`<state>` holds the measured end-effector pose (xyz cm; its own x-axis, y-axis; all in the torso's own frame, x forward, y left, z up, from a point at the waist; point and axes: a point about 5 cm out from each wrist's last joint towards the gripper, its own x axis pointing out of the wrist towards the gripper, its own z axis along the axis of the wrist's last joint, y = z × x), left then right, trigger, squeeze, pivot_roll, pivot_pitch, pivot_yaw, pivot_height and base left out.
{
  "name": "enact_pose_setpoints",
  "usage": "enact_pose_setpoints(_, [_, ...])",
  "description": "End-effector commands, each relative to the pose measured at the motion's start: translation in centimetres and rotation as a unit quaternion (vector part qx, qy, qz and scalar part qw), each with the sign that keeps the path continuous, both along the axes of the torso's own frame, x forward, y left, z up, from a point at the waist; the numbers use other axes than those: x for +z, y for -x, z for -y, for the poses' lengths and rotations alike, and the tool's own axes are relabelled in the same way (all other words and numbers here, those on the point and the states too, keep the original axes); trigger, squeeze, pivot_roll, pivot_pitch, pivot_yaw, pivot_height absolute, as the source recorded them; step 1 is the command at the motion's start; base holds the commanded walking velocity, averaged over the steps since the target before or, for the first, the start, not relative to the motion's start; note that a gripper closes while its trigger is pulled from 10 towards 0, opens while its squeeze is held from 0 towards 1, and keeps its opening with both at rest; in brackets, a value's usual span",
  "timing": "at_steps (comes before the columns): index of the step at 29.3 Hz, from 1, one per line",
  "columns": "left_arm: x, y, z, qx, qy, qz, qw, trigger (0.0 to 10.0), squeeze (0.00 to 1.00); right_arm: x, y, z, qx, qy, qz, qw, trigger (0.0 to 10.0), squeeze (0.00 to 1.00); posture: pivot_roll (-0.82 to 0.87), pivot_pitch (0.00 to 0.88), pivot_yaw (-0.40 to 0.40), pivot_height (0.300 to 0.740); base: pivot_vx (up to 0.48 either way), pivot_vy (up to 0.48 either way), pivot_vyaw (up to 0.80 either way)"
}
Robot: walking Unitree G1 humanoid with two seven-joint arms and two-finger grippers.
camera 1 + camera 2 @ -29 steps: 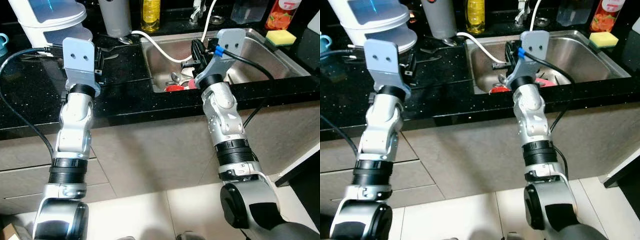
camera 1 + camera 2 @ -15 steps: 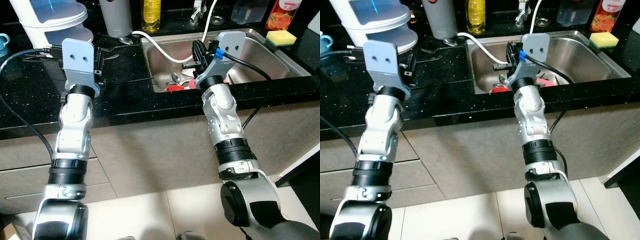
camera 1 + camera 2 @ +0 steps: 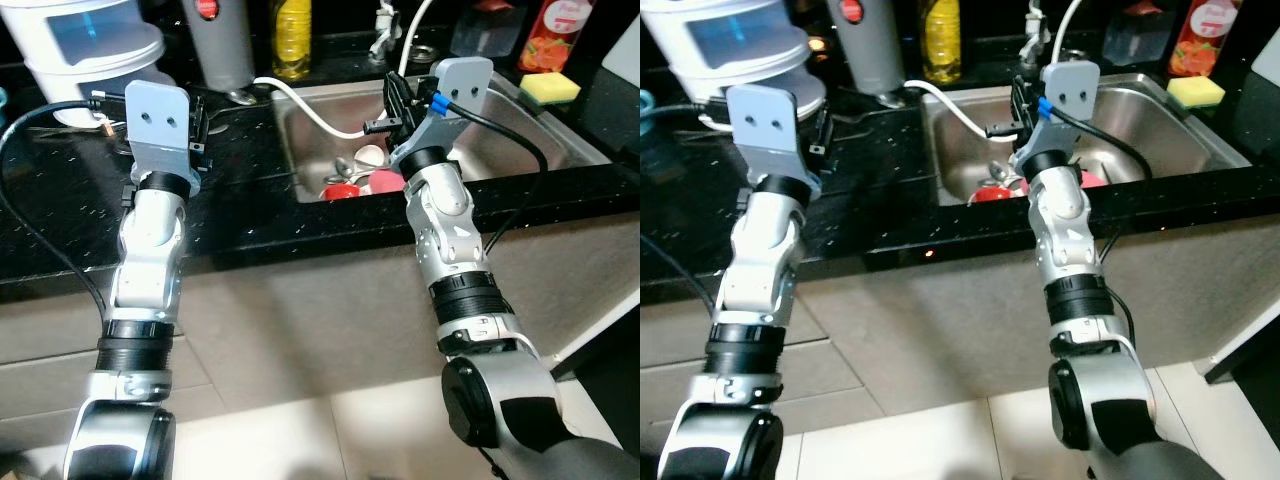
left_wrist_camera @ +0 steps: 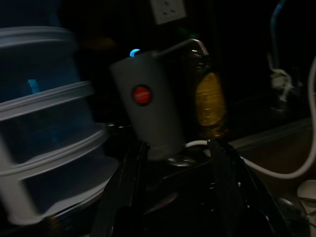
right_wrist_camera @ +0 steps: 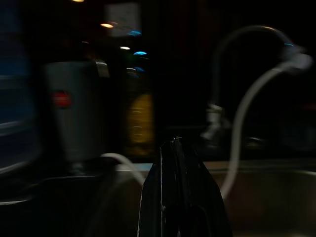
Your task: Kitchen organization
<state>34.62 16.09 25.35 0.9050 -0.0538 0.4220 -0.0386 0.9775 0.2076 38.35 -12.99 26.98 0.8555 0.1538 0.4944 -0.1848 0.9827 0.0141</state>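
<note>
My left gripper hovers over the black countertop left of the sink, and its fingers stand apart, open, with nothing between them. Straight ahead of it stand a grey flask with a red button and a yellow bottle. My right gripper is above the steel sink; its fingers are pressed together, shut and empty, in the right wrist view. In the sink lie a red item, a pink one and a spoon.
A white hose runs from the tap into the sink. A white stacked steamer stands at the back left. A yellow sponge and an orange bottle sit by the sink's right rim. Black cables trail from both wrists.
The whole picture has shifted a little and blurred, so the camera moved. Both grippers keep about the same places over the counter and the sink.
</note>
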Motion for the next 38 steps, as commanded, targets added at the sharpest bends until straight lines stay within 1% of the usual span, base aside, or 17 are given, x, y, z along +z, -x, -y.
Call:
enact_pose_setpoints(1, [-0.6,-0.1,-0.8,0.01,-0.001,-0.01,1.0,10.0,0.0,0.0,-0.1,-0.5,0.008,0.005,0.001,1.0,10.0,0.0,0.02,0.036,0.045,0.74,0.48,0.0,0.0])
enact_pose_setpoints(12, [-0.7,0.0,-0.7,0.009,-0.002,-0.011,1.0,10.0,0.0,-0.1,-0.2,-0.2,0.005,0.006,0.001,1.0,10.0,0.0,0.02,0.039,0.044,0.74,0.458,0.0,0.0])
enact_pose_setpoints(22, [-0.7,0.2,-0.6,0.005,0.005,-0.01,1.0,10.0,0.0,-0.3,-0.2,-0.3,0.004,0.006,-0.001,1.0,10.0,0.0,0.02,0.05,0.049,0.74,0.0,0.0,0.0])
enact_pose_setpoints(26, [-0.6,0.3,-0.4,0.002,-0.003,-0.009,1.0,10.0,0.0,-0.4,-0.2,-0.3,0.005,0.006,-0.002,1.0,10.0,0.0,0.02,0.053,0.049,0.74,0.0,0.0,0.0])
enact_pose_setpoints(27, [-0.6,0.4,-0.2,0.0,-0.025,-0.014,1.0,10.0,0.0,-0.4,-0.2,-0.3,0.005,0.007,-0.001,1.0,10.0,0.0,0.02,0.056,0.053,0.74,0.0,0.0,0.0])
enact_pose_setpoints(28, [-0.6,0.4,-0.2,0.0,-0.025,-0.014,1.0,10.0,0.0,-0.4,-0.2,-0.3,0.005,0.007,-0.001,1.0,10.0,0.0,0.02,0.056,0.053,0.74,0.0,0.0,0.0])
enact_pose_setpoints(29, [-0.6,0.5,-0.1,-0.004,-0.045,-0.027,0.999,10.0,0.0,-0.4,-0.1,-0.3,0.005,0.007,-0.001,1.0,10.0,0.0,0.02,0.057,0.056,0.74,0.0,0.0,0.0])
enact_pose_setpoints(30, [-0.6,0.5,-0.1,-0.004,-0.045,-0.027,0.999,10.0,0.0,-0.4,-0.1,-0.3,0.005,0.007,-0.001,1.0,10.0,0.0,0.02,0.057,0.056,0.74,0.0,0.0,0.0])
enact_pose_setpoints(31, [-0.6,0.6,-0.1,-0.008,-0.059,-0.043,0.997,10.0,0.0,-0.4,-0.1,-0.3,0.005,0.008,0.0,1.0,10.0,0.0,0.02,0.057,0.056,0.74,0.0,0.0,0.0])
enact_pose_setpoints(32, [-0.5,0.9,-0.3,-0.022,-0.067,-0.079,0.994,10.0,0.0,-0.4,-0.1,-0.2,0.004,0.01,0.001,1.0,10.0,0.0,0.02,0.059,0.059,0.74,0.0,0.0,0.0])
enact_pose_setpoints(33, [-0.5,0.9,-0.3,-0.022,-0.067,-0.079,0.994,10.0,0.0,-0.4,-0.1,-0.2,0.004,0.01,0.001,1.0,10.0,0.0,0.02,0.059,0.059,0.74,0.0,0.0,0.0])
enact_pose_setpoints(34, [-0.1,1.8,-0.7,-0.053,-0.099,-0.107,0.988,10.0,0.0,-0.3,0.0,0.0,0.003,0.012,0.002,1.0,10.0,0.0,0.03,0.06,0.061,0.74,0.0,0.0,0.0])
enact_pose_setpoints(35, [-0.1,1.8,-0.7,-0.053,-0.099,-0.107,0.988,10.0,0.0,-0.3,0.0,0.0,0.003,0.012,0.002,1.0,10.0,0.0,0.03,0.06,0.061,0.74,0.0,0.0,0.0])
enact_pose_setpoints(36, [0.4,2.8,-1.0,-0.091,-0.14,-0.125,0.978,10.0,0.0,-0.3,0.0,0.2,0.002,0.014,0.003,1.0,10.0,0.0,0.03,0.06,0.061,0.74,0.0,0.0,0.0])
enact_pose_setpoints(37, [1.2,3.9,-2.0,-0.118,-0.187,-0.133,0.966,10.0,0.0,-0.3,0.1,0.4,0.002,0.016,0.004,1.0,10.0,0.0,0.05,0.058,0.056,0.74,0.0,0.0,0.0])
enact_pose_setpoints(38, [2.2,4.7,-3.5,-0.121,-0.235,-0.138,0.954,10.0,0.0,-0.2,0.1,0.5,0.002,0.018,0.005,1.0,10.0,0.0,0.05,0.058,0.056,0.74,0.0,0.0,0.0])
